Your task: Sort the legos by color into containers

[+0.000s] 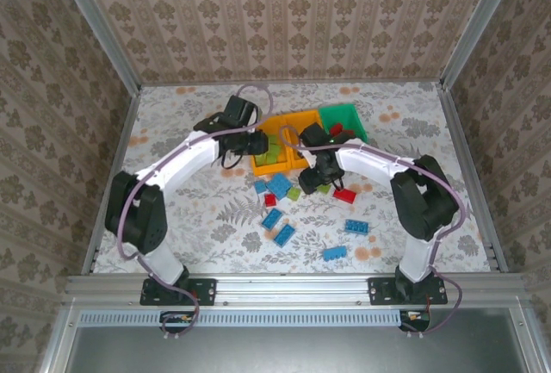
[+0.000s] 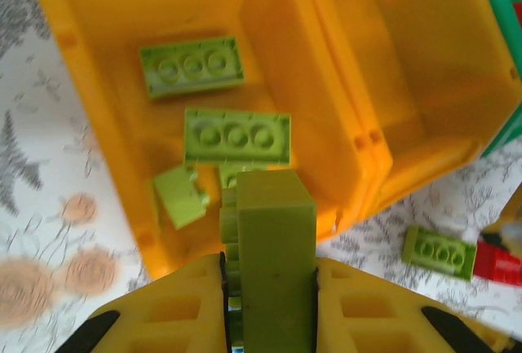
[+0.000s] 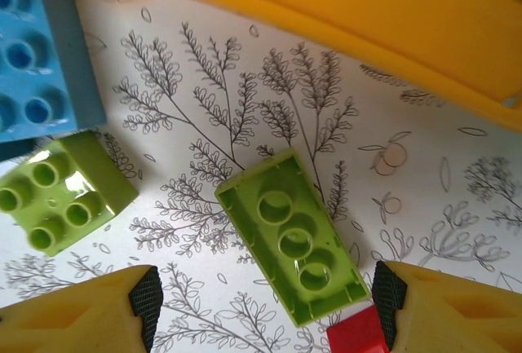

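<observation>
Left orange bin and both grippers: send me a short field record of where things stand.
left gripper: shut on a lime brick, at the left orange bin edge
bin contents: lime bricks
right gripper: open, fingers either side of an upside-down lime brick on the table
nearby: red brick by one finger

Your bricks, partly sorted
You have several lime bricks (image 2: 236,135) lying in the left orange bin (image 2: 106,19), one held lime brick (image 2: 273,263) clamped on end over its left side, and blue bricks (image 1: 280,185) and a red brick (image 1: 345,195) loose in front.
</observation>
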You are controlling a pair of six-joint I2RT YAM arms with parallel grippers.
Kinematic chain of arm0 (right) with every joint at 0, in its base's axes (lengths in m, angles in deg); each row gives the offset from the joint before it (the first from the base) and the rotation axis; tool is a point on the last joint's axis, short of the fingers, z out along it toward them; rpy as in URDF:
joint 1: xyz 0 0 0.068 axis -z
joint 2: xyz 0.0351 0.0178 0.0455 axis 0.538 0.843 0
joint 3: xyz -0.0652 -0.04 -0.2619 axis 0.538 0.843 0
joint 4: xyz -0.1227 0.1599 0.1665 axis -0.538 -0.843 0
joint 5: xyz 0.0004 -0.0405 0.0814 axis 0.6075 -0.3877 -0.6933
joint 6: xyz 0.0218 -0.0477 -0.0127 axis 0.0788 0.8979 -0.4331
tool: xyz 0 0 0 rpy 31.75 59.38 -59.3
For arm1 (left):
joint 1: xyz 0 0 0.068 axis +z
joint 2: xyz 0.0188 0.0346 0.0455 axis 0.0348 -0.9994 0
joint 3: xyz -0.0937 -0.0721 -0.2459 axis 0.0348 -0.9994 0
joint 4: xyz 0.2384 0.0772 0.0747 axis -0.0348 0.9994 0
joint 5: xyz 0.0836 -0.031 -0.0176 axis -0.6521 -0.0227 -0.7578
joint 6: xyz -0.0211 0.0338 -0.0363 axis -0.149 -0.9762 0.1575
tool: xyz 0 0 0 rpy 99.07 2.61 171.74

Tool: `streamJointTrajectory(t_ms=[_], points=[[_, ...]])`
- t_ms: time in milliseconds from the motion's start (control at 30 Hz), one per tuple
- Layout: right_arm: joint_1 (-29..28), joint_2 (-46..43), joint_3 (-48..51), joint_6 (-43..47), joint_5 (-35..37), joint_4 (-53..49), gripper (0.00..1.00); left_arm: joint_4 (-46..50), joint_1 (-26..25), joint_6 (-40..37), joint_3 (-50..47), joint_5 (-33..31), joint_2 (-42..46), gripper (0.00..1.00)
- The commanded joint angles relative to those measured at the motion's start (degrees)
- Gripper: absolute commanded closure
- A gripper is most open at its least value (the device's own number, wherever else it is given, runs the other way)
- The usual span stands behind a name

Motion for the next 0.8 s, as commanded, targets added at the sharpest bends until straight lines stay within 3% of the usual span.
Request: streamJointTrajectory(t_ms=[0,367,500,633,767], points=[[-0.2,2.9,-2.5,4.3,2.4,-3.1,0.29,-1.1,1.6,-1.9,3.9,3.9,-3.9,0.76],[0.0,7.3,-2.8,5.2,4.6,-2.6,0.36,-2.5,3.2,-1.0,10.7,6.7,-11.4,0.69],[0.0,8.0,-2.5,5.3,4.6,-2.4,0.4,-2.4,3.2,-0.6,10.0,6.6,-11.0,0.57],[0.0,8.0,-1.7,5.5,4.2,-1.9,0.52,-2.7,3.1,-0.5,8.3,5.3,-8.6,0.42],[0.1,7.2,-1.3,5.5,3.5,-2.3,0.6,-3.2,3.2,-0.4,6.1,3.8,-5.5,0.32]])
